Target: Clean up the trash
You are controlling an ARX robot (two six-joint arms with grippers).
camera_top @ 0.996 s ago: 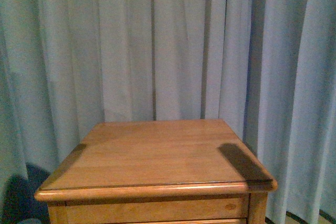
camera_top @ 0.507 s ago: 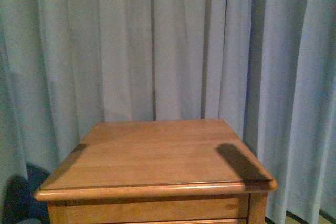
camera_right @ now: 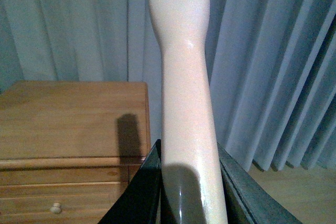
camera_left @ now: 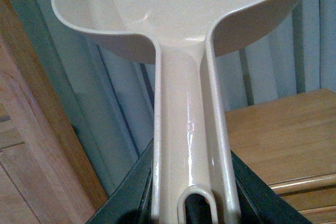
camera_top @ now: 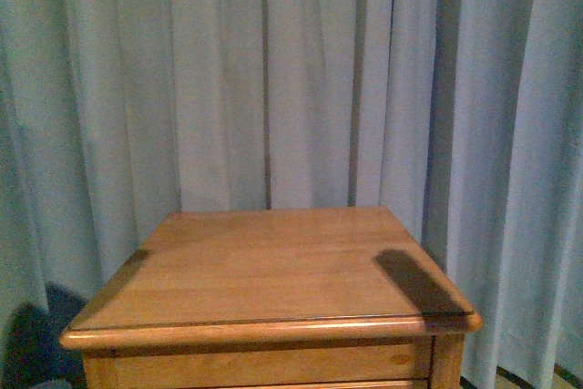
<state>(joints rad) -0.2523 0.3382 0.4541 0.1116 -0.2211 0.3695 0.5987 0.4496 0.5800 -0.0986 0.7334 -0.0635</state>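
The left gripper (camera_left: 191,195) is closed on the handle of a beige dustpan (camera_left: 173,3). Its dark jaws press against both sides of the handle near the hanging loop. This grip puts the pan ahead of the wrist with the scoop facing the camera, probably so the mouth can be set at a surface edge to receive swept material.

The right gripper (camera_right: 189,187) is closed on a cream handle (camera_right: 184,77), with one dark jaw on each side of the shaft. The handle runs away from the wrist and out of the picture. Its working end is cut off, so whether it is a brush cannot be confirmed.

Both tools are raised beside the wooden cabinet (camera_top: 273,261), not over it. The front view shows neither arm. A dark shadow (camera_top: 414,284) falls on the right of the cabinet top, and its source is not visible.

The trash appears in none of the three views. No scrap is visible on the cabinet top or in the part of the pan that shows. The far rim of the pan is cut off, and most of the floor lies outside the frames. A pale curtain (camera_top: 273,79) closes off everything behind the cabinet. The trash therefore has to be located before any sweep can be planned
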